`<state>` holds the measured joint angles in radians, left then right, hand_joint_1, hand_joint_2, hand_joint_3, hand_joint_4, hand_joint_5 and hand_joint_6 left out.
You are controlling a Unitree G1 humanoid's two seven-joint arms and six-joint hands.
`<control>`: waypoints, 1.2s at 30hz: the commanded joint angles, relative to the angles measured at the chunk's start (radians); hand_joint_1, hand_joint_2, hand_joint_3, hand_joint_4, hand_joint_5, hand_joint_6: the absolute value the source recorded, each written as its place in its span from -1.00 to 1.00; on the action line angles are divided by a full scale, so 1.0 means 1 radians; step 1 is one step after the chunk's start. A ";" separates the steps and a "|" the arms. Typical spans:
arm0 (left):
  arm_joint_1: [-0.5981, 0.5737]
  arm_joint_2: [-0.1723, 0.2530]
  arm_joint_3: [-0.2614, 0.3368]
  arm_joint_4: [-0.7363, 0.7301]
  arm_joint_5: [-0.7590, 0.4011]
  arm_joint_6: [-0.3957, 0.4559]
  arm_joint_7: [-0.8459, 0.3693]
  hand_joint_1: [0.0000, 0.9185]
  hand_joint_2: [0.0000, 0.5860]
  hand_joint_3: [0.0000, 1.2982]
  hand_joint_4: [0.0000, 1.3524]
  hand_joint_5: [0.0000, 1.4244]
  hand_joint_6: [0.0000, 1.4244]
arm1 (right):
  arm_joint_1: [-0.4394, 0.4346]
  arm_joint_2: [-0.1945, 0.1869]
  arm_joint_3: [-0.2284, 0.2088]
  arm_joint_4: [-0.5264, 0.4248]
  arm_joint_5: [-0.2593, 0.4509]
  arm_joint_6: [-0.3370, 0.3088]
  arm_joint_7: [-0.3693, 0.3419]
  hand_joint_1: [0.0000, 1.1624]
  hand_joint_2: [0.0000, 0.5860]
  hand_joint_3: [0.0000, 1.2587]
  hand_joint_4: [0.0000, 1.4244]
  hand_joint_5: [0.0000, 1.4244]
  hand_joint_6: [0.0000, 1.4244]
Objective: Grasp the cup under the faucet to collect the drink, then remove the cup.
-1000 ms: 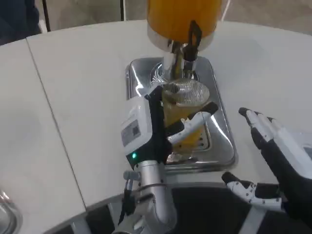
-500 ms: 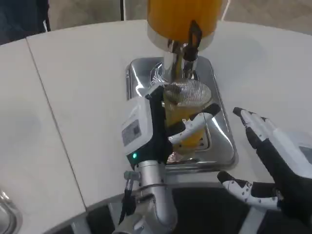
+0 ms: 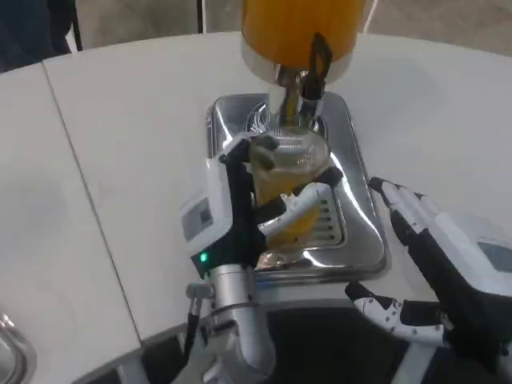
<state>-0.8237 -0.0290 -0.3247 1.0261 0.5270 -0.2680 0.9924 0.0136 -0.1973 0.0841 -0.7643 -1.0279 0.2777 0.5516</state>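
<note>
Left hand [image 3: 240,210] grips cup [image 3: 286,184] holding orange drink.

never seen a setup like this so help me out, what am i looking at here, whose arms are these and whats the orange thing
You are looking down from a camera on a humanoid robot's head or chest, so the two arms are the robot's own. Its left hand shows on the picture's left and grips a clear cup that has orange drink in it. The cup sits under the faucet of a drink dispenser, the big orange tank at the top. Below the cup is a shiny metal drip tray with a slotted grate, standing on a white table. The right hand is beside the tray on the picture's right, fingers spread, holding nothing.
</note>
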 commanded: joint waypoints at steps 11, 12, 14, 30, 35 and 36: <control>0.060 0.124 0.012 -0.114 0.055 -0.029 0.008 0.30 -1.00 0.67 0.55 0.97 1.00 | -0.034 -0.023 0.014 0.044 0.040 -0.019 -0.052 0.18 0.31 -1.00 -1.00 -1.00 -0.84; 0.067 0.133 0.014 -0.123 0.055 -0.027 0.007 0.30 -1.00 0.67 0.55 0.97 1.00 | -0.034 -0.024 0.015 0.046 0.042 -0.019 -0.054 0.18 0.30 -1.00 -1.00 -1.00 -0.84; 0.077 0.146 0.019 -0.137 0.055 -0.023 0.004 0.30 -1.00 0.67 0.55 0.97 1.00 | -0.039 -0.033 0.018 0.058 0.043 -0.025 -0.059 0.18 0.30 -1.00 -1.00 -1.00 -0.84; 0.182 0.222 0.087 -0.284 0.046 0.004 -0.053 0.38 -1.00 0.67 0.53 0.97 1.00 | -0.062 -0.045 0.056 0.091 0.023 -0.027 -0.087 0.22 0.32 -1.00 -1.00 -1.00 -0.84; 0.198 0.223 0.102 -0.326 0.038 0.002 -0.069 0.38 -1.00 0.67 0.53 0.97 1.00 | -0.046 -0.043 0.069 0.067 -0.013 -0.025 -0.083 0.22 0.33 -1.00 -1.00 -1.00 -0.84; 0.202 0.224 0.105 -0.336 0.038 0.001 -0.072 0.38 -1.00 0.67 0.53 0.97 1.00 | -0.044 -0.048 0.070 0.065 -0.023 -0.030 -0.085 0.22 0.33 -1.00 -1.00 -1.00 -0.84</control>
<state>-0.6289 0.1944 -0.2365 0.7446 0.5618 -0.2576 0.9209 -0.0479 -0.2384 0.1509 -0.6780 -1.0236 0.2498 0.4765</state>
